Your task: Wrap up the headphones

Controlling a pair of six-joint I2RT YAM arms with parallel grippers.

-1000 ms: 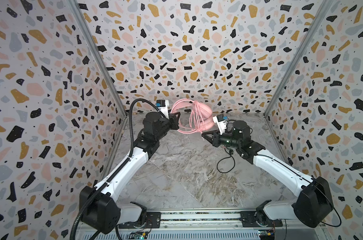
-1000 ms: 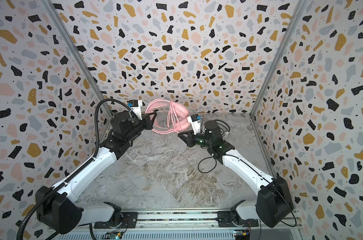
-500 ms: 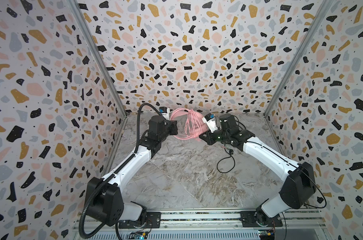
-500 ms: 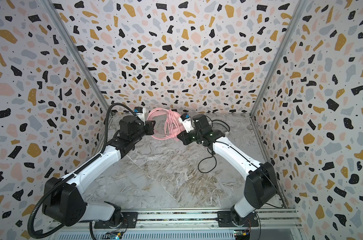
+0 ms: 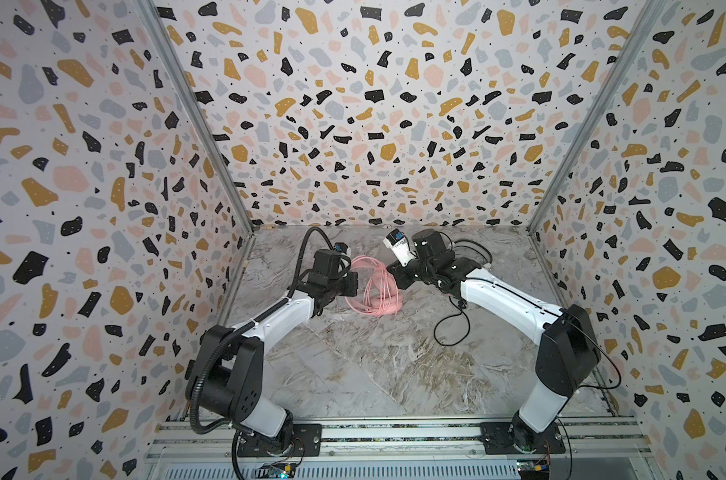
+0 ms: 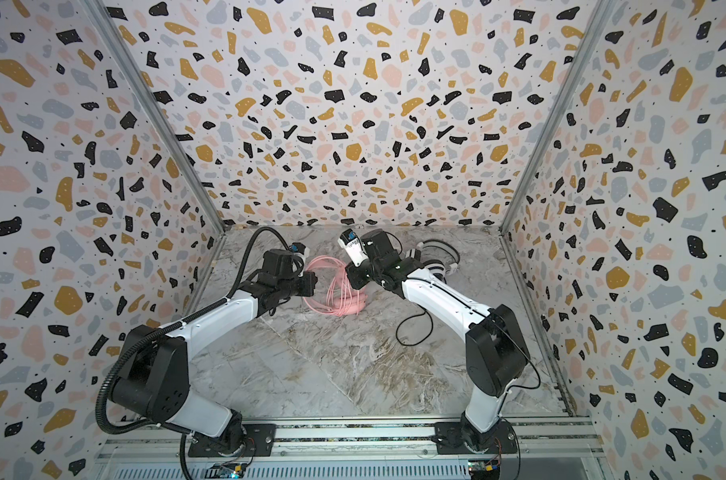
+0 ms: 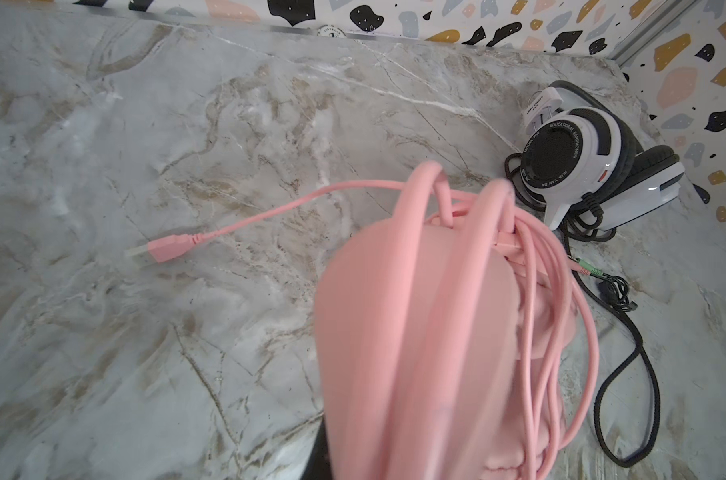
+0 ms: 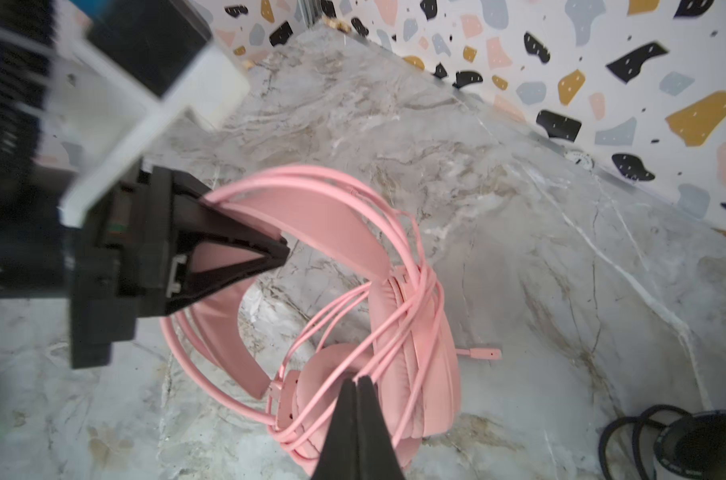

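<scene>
My right end effector (image 8: 355, 386) has its fingers pressed together with no gap between them. Its tip sits against several strands of the pink cord (image 7: 269, 212) where they cross an ear cup. I cannot tell whether a strand is pinched or only lies against the tip.

Just beyond that tip is the pink headset (image 8: 415, 353). Its ear cups are low on the bench (image 8: 519, 208) and its headband arches up toward my left end effector (image 8: 280, 253). The left end effector is clamped on the headband, its black fingers meeting at the tips. In its own wrist view the band fills the close foreground and hides the fingers.

The cord is looped several times around the band and cups. A short mic boom (image 8: 479, 354) sticks out of a cup on the side away from my left end effector. One loose end of the cord runs out across the bench to a pink USB plug (image 7: 168, 249) lying flat.

In both top views the pink headset sits between my two end effectors.

Farther out, past my right end effector on the side away from the pink headset, the white and black headset (image 7: 594, 166) lies on the bench near the corner of the speckled wall (image 5: 353, 104). Its black cord (image 7: 581, 226) lies in loose coils beside it, with one long loop trailing across the bench.
</scene>
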